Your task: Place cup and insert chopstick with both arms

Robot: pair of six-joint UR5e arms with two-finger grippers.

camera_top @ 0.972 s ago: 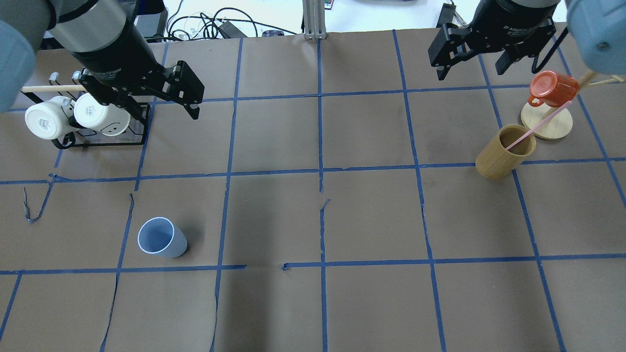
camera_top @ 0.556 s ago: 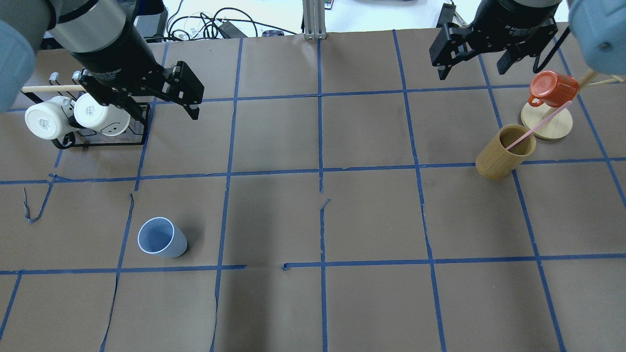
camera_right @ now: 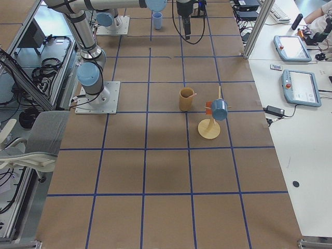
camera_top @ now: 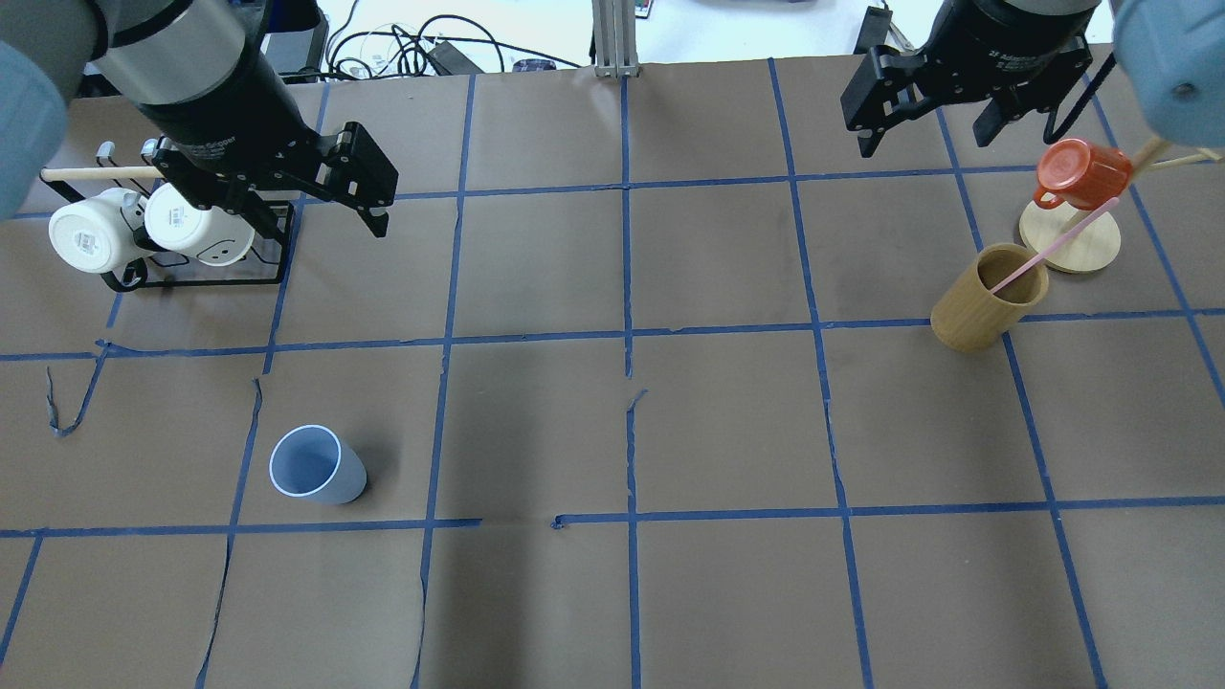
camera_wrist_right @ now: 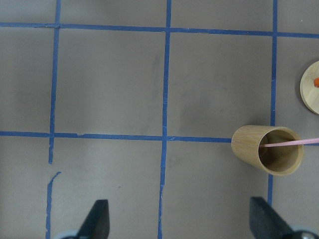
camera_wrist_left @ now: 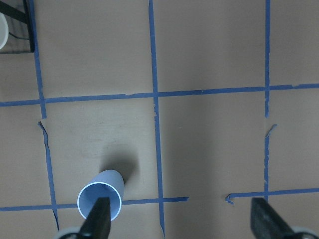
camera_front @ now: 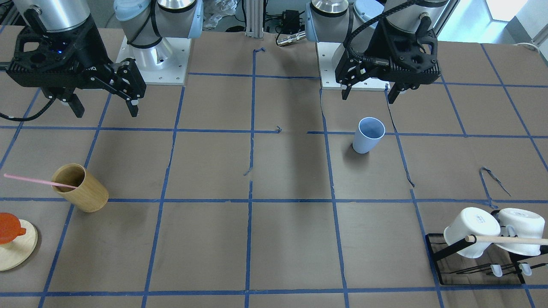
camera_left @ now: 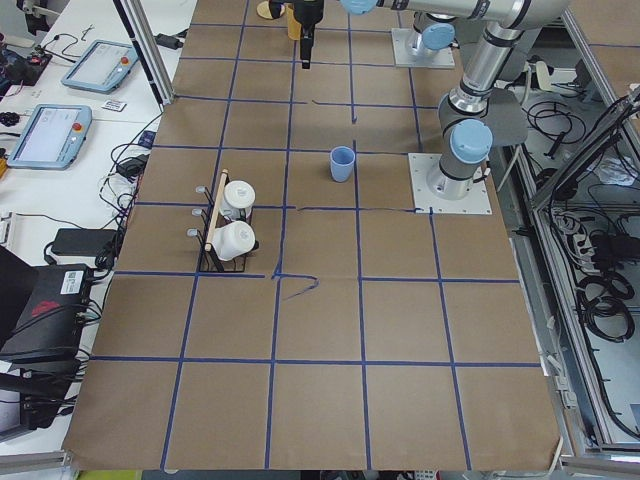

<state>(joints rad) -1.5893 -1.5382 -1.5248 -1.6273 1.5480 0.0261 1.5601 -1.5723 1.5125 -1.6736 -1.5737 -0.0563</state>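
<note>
The light-blue cup (camera_top: 311, 467) stands upright on the brown table, left of centre; it also shows in the front view (camera_front: 368, 136) and the left wrist view (camera_wrist_left: 101, 200). My left gripper (camera_top: 306, 215) is open and empty, high above the table and beyond the cup. The pink chopstick (camera_top: 1053, 247) leans inside the tan wooden cup (camera_top: 986, 299) at the right, its upper end pointing toward the far right. It also shows in the right wrist view (camera_wrist_right: 294, 143). My right gripper (camera_top: 924, 139) is open and empty, high above the table and left of the wooden cup.
A black rack (camera_top: 191, 273) with two white mugs (camera_top: 91, 234) and a light-wood rod (camera_top: 96, 173) stands at the far left. A red mug (camera_top: 1081, 172) hangs on a wooden stand with a round base (camera_top: 1086, 251) at the far right. Blue tape lines grid the table.
Both grippers have barely shifted and stay open. The cup, the chopstick and the wooden cup have not moved.
</note>
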